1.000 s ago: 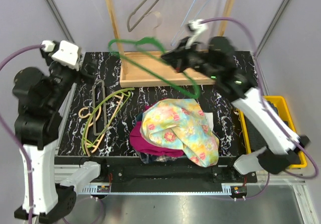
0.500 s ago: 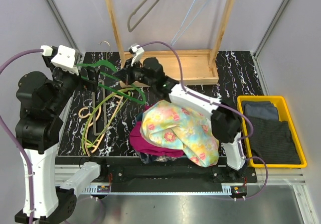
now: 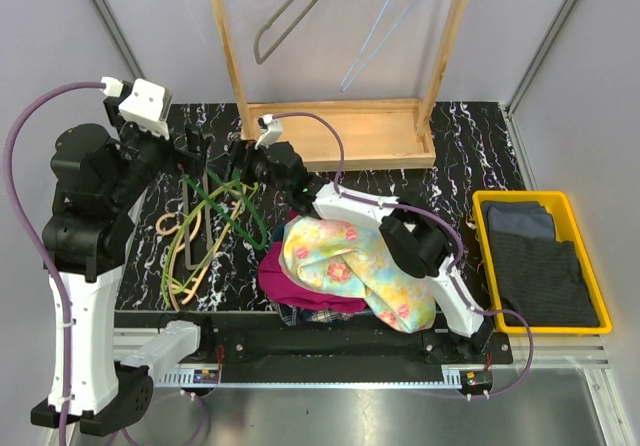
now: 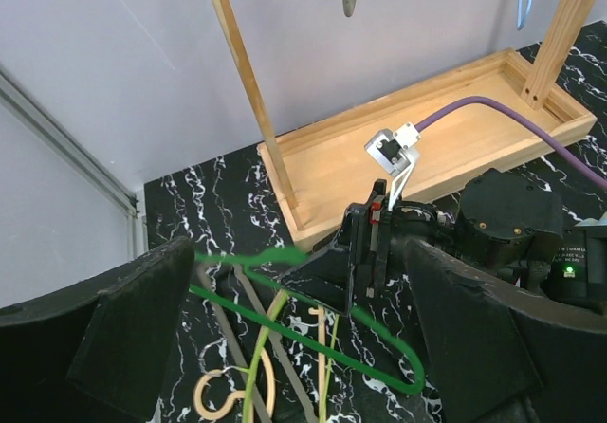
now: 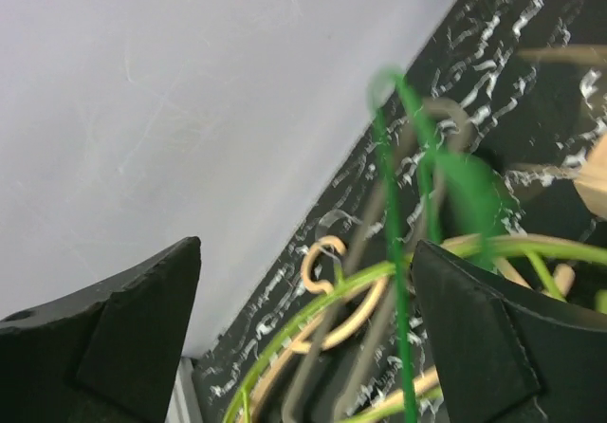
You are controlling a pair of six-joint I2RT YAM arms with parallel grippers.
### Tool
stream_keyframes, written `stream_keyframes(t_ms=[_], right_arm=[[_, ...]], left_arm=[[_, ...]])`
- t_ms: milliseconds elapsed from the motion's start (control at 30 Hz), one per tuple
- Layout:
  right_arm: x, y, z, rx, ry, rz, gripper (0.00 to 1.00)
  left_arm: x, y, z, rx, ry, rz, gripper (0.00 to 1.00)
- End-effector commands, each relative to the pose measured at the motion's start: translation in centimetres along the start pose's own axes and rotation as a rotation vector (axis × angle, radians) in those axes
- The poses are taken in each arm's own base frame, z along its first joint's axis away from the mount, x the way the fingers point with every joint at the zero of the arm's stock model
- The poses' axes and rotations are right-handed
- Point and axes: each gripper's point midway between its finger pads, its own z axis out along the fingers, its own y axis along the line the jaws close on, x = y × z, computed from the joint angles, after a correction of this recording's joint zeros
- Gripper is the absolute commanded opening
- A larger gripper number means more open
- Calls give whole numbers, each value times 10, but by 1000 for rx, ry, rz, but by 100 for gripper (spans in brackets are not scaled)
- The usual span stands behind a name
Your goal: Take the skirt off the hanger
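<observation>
The skirt (image 3: pixel 350 256), yellow with a flower print, lies crumpled on top of a heap of clothes at the table's front middle, apart from any hanger. The dark green hanger (image 3: pixel 228 209) is dropping above other hangers on the left of the table. My right gripper (image 3: pixel 238 168) hovers just above it, open, with the green hanger (image 5: pixel 394 281) blurred between its spread fingers but not clamped. My left gripper (image 3: pixel 190 149) stands open a little to the left. In the left wrist view the green hanger (image 4: pixel 313 323) is below my left gripper (image 4: pixel 303 347).
Several tan, grey and light-green hangers (image 3: pixel 195 231) lie piled at the left. A wooden rack (image 3: pixel 350 136) stands at the back with a grey hanger (image 3: pixel 290 11) and a blue hanger (image 3: pixel 385 21) hung on it. A yellow bin (image 3: pixel 485 211) of dark folded clothes sits at the right.
My right arm swung from the back right over to the left carrying the green hanger, then opened and let it go above the hanger pile. The left arm shifted slightly.
</observation>
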Motion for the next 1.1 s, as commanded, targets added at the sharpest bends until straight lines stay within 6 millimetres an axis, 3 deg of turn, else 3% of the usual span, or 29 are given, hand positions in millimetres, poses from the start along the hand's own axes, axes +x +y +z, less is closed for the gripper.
stream_keyframes(t_ms=[0,33,100,133,200,233,267,300,333,367,400,433,467,500,533,567,600,700,767,1067], right_arm=[[-30,23,-21,-11,-28,-97,100],[-51,34,-30,-16,-49,-125,100],[-64,32,-44,27,-18,-193,100],[-92,52,-61,15,-49,-219,100],[-114,46,-88,99,-22,-299,100],[-147,70,-115,93,-66,-338,100],[-147,63,-134,159,-11,-382,100],[-164,62,-153,222,-32,-452,100],[-196,83,-186,241,-89,-475,100],[-195,72,-210,325,-37,-496,100],[-207,66,-232,409,-43,-524,100],[-228,77,-262,453,-81,-526,100],[-218,59,-291,563,2,-530,100],[-227,48,-316,679,-34,-481,100],[-232,52,-343,709,-45,-458,100],[-220,40,-368,771,20,-456,100],[-223,46,-390,769,-10,-408,100],[-212,46,-422,765,7,-370,100],[-210,44,-429,772,7,-368,100],[-210,43,-426,777,38,-400,100]], left_arm=[[-17,-5,3,30,-65,-26,99],[-19,-6,4,35,-74,-37,99],[-19,-7,8,43,-77,-49,99],[-21,-7,11,45,-84,-55,99],[-23,-6,15,46,-87,-63,99],[-23,-6,17,43,-90,-72,99],[-22,-6,19,45,-87,-79,99],[-22,-6,19,45,-88,-81,99],[-20,-6,21,42,-80,-89,99],[-19,-6,21,41,-79,-90,99],[-15,-5,22,36,-70,-94,99],[-8,-5,23,26,-51,-105,99],[-2,-5,24,24,-35,-110,99],[4,-4,25,16,-21,-117,99],[11,-4,26,6,0,-133,99],[28,-6,29,5,40,-145,99],[38,-7,31,7,63,-158,99],[71,-12,34,2,138,-201,99],[85,-14,36,-12,168,-246,99],[107,-9,33,-61,213,-245,99]])
